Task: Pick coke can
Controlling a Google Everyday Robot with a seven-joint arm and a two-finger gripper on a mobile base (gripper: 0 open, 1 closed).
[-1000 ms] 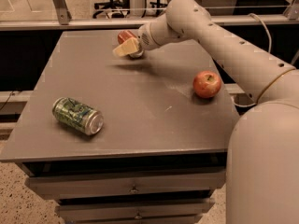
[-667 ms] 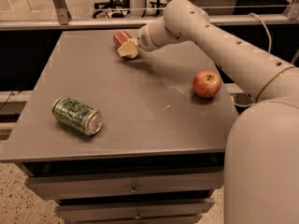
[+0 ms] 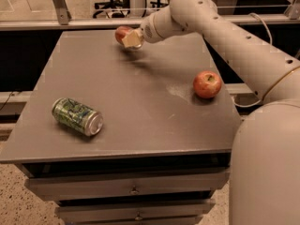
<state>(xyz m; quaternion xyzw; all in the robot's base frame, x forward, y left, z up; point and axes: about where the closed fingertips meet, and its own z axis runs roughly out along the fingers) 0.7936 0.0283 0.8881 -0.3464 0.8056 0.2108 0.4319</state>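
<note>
The coke can, red-orange, is held just above the far part of the grey table, partly hidden behind my gripper. My gripper is at the can's right side, closed on it, low over the table top. The white arm reaches in from the right across the far side of the table.
A green patterned can lies on its side at the near left. A red apple sits near the right edge. A rail and glass partition run behind the table. The robot's white body fills the lower right.
The gripper has moved slightly up and away toward the far edge, lifting the coke can. The green can and apple have not moved.
</note>
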